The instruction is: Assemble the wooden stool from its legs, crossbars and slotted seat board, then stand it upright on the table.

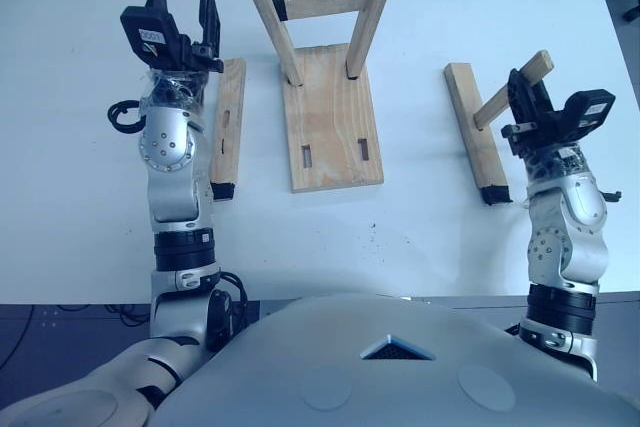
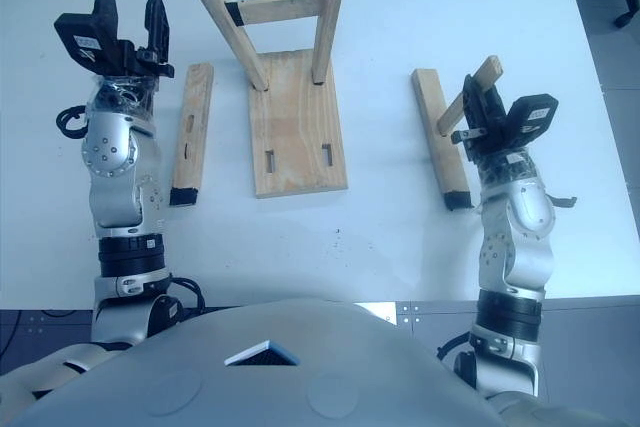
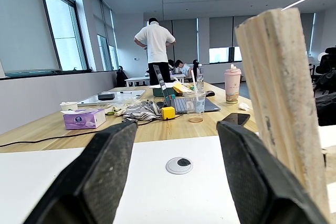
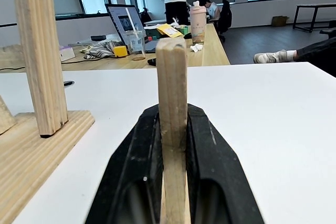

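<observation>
The slotted seat board lies flat mid-table. Two legs joined by a crossbar stand in its far slots; its two near slots are bare. A loose leg lies left of the board, and my left gripper hangs open beside its far end, holding nothing. Another loose leg lies right of the board. My right gripper is shut on a short crossbar, its lower end set in that leg's slot. In the right wrist view the crossbar stands upright between the fingers.
A round cable grommet sits in the white table beyond the left gripper. The table's near edge runs just in front of both arms. Open tabletop lies near the board and at the far sides.
</observation>
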Controlling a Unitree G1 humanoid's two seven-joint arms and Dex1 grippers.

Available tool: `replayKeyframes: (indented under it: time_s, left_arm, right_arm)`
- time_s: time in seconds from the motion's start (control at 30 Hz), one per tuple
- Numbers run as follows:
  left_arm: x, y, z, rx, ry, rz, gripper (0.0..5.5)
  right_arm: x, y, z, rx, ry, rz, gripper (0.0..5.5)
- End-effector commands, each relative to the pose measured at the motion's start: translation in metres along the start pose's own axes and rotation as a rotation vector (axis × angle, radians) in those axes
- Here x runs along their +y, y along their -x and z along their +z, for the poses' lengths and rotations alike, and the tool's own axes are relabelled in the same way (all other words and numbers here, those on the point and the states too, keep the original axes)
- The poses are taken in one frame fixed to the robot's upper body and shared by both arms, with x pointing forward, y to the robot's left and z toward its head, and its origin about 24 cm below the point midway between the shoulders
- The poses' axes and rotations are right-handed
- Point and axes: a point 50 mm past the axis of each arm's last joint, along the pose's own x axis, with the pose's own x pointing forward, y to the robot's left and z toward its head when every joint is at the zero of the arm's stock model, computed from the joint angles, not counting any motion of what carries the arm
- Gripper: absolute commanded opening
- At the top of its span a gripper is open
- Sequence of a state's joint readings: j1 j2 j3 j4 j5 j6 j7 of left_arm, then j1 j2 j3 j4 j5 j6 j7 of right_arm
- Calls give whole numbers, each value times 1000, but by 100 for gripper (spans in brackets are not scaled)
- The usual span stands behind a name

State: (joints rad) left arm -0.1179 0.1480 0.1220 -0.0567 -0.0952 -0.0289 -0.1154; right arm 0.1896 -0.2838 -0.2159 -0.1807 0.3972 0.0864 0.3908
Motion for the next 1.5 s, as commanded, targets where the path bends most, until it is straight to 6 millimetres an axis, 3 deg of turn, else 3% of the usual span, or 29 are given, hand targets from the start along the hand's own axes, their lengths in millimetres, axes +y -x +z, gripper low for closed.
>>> replayKeyframes:
  time_s: [0.03,0.33,0.53,0.67,0.77,0.9,1.03,1.27,1.47,1.5]
  left_arm:
    - [0,-2,-1,11,-1,-11,277]
    - [2,-2,-1,20,-9,-22,277]
    - [3,-5,-1,20,-11,-20,277]
    - [2,-2,-3,22,-5,-10,277]
    - [2,-1,-3,22,-5,-8,277]
    - [8,-5,3,23,87,67,277]
    - [12,-8,8,7,84,78,277]
    - [4,3,1,33,88,68,277]
    - [5,2,1,34,84,69,277]
    - [5,2,1,34,84,68,277]
  right_arm:
    - [0,6,-16,78,-25,-10,39]
    - [-3,38,-63,180,-16,-14,39]
    - [-5,36,-67,183,-28,-7,39]
    - [-8,33,-62,185,-27,-1,39]
    - [-9,30,-42,166,4,27,39]
    - [-12,22,-10,231,78,155,124]
    - [-17,25,2,385,138,215,190]
    - [-13,27,-1,599,144,207,309]
    - [-13,31,-8,655,226,198,312]
    - [-13,31,-9,661,232,195,293]
